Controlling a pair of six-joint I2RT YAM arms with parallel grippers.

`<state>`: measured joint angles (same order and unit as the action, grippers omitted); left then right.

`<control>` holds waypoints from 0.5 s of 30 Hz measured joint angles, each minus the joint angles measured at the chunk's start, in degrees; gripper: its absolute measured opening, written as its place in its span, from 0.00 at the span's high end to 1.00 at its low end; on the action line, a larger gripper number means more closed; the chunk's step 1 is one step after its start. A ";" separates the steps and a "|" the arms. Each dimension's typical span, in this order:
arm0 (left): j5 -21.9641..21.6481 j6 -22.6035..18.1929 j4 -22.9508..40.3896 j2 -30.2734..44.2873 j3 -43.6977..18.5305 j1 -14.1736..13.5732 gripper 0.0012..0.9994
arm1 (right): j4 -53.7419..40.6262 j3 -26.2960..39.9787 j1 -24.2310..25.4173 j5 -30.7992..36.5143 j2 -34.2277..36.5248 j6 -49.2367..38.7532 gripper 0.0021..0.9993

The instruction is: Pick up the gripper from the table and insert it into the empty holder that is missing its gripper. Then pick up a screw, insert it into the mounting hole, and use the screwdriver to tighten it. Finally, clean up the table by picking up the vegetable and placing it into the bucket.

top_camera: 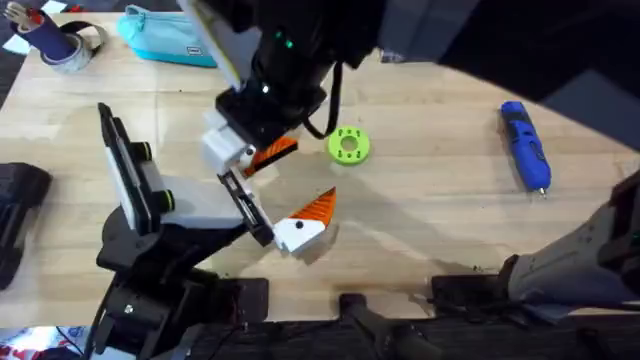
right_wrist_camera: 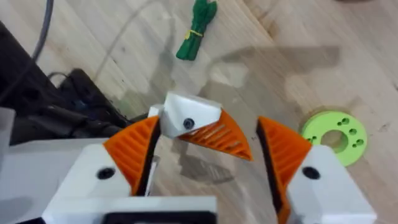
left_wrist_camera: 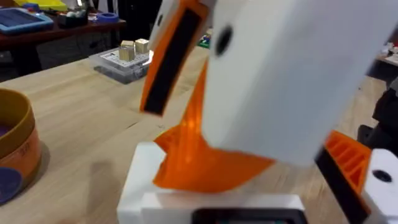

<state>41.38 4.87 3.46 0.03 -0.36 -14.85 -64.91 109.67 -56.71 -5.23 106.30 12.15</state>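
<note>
Fingers of the right gripper stand wide apart w/ nothing between them, hovering above the gripper, which sits at the tip of the holder above the table. Left gripper is too close to its camera; it is wide open. Bucket is cut off, contents unclear.

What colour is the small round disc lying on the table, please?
The disc is bright lime green, seen best in the right wrist view.
</note>
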 joint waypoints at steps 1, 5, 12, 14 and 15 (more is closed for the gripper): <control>0.01 -0.05 0.00 0.00 0.00 0.00 0.01 | 0.02 0.07 0.32 -0.03 -0.28 -0.04 0.04; 0.01 -0.16 0.00 0.00 0.00 0.00 0.01 | -0.16 0.11 1.23 -0.17 -2.11 -0.17 0.01; 0.01 -0.16 0.00 0.00 0.00 0.00 0.01 | -1.48 0.76 2.51 -0.17 -3.70 -0.18 0.00; 0.01 -0.16 0.00 0.00 0.01 0.00 0.01 | -1.56 0.76 2.63 -0.17 -3.68 -0.18 0.00; 0.01 -0.16 0.00 0.00 0.00 0.00 0.01 | -1.57 0.76 2.63 -0.17 -3.67 -0.18 0.00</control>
